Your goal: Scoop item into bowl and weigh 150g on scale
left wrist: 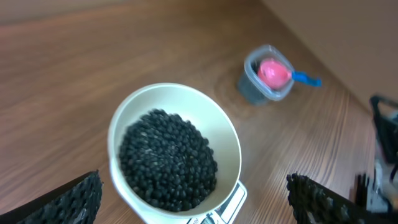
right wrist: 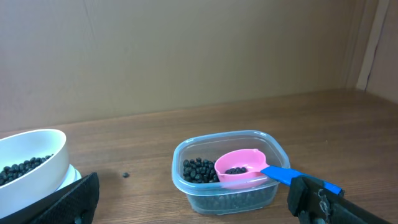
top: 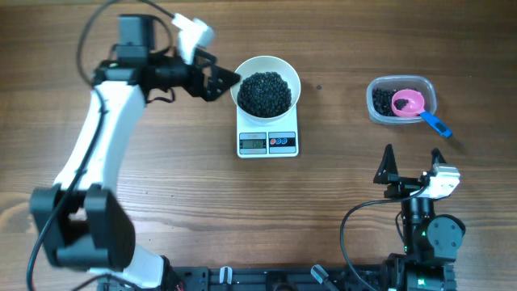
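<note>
The white bowl (top: 289, 74) stands on the small white scale (top: 283, 129), heaped with black beads (top: 265, 93). My left gripper (top: 229, 81) is open just left of the bowl's rim, holding nothing. In the left wrist view the bowl (left wrist: 227, 134) and its beads (left wrist: 166, 160) lie between my spread fingers (left wrist: 81, 196), with the scale (left wrist: 231, 200) showing beneath. My right gripper (top: 413, 153) is open and empty near the table's front, well short of the clear tub (top: 380, 109). A pink scoop (right wrist: 239, 167) with a blue handle rests in that tub (right wrist: 205, 186) on more beads.
One stray bead (right wrist: 125, 175) lies on the wood between the bowl (right wrist: 37, 158) and the tub. The scoop's blue handle (top: 437, 124) sticks out over the tub's near right corner. The left arm (top: 97, 137) stretches across the table's left side.
</note>
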`<state>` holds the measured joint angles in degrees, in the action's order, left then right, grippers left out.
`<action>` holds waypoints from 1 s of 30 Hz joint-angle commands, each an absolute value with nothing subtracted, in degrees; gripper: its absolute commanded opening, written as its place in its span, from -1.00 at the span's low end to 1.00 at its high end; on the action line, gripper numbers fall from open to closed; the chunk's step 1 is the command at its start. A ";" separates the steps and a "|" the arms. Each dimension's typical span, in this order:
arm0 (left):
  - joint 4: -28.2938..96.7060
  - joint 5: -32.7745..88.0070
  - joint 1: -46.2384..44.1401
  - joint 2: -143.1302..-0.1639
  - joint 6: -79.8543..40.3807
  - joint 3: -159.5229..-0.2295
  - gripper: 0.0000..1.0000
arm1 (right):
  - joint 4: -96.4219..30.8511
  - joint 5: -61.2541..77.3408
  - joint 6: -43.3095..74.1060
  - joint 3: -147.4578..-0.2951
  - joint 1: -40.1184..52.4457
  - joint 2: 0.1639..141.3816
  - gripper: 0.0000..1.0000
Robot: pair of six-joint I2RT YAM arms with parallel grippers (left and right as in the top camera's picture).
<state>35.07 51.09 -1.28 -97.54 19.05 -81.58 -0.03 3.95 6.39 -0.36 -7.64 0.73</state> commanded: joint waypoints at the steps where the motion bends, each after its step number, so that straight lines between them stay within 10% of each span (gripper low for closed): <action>1: 34.37 52.34 1.72 -95.13 14.02 -81.65 1.00 | 0.05 2.96 6.13 -0.32 -7.46 0.21 1.00; 16: 66.65 30.94 -13.91 -89.27 -0.45 -81.60 1.00 | 0.05 2.98 6.15 -0.32 -7.46 0.21 1.00; 30: 57.30 26.02 -30.06 -89.36 8.40 -62.63 1.00 | 0.05 2.98 6.15 -0.32 -7.46 0.21 1.00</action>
